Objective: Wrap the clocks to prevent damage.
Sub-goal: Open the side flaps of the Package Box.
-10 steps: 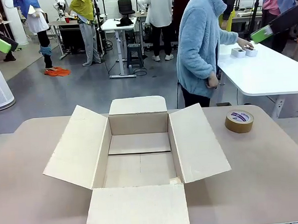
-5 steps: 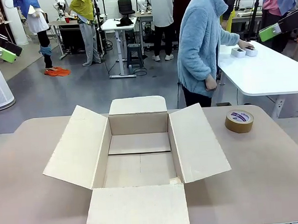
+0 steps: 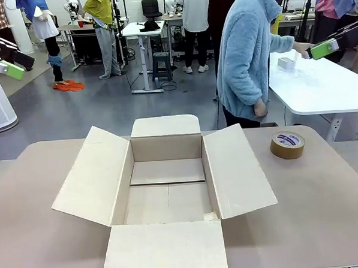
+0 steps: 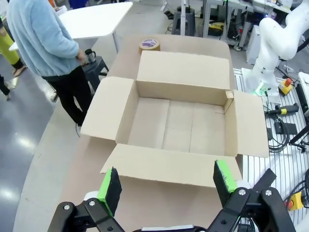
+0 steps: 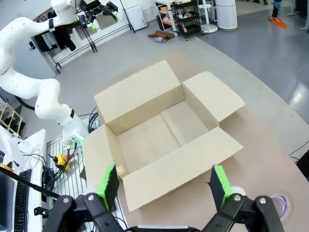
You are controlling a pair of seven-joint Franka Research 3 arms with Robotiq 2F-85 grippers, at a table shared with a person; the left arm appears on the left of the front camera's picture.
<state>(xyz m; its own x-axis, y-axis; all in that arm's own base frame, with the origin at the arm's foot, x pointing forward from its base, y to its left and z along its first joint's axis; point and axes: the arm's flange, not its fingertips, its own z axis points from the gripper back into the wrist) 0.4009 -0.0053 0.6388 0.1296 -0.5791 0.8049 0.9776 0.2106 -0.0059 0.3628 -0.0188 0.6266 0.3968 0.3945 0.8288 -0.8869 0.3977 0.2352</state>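
The left gripper [image 4: 166, 176] is held wide open and raised at the far left. The right gripper [image 5: 161, 186] is likewise spread wide with nothing clamped, raised at the far right, near the hand [image 3: 300, 47] of the person [image 3: 247, 52]. Below both, an open cardboard box [image 3: 91, 174] is set mid-table [image 3: 327, 210]. A tape roll [image 3: 287, 144] is placed to its far right. The clocks' position cannot be told.

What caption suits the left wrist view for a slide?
Robot's open left hand above an empty, open cardboard box; brown tape roll beyond.
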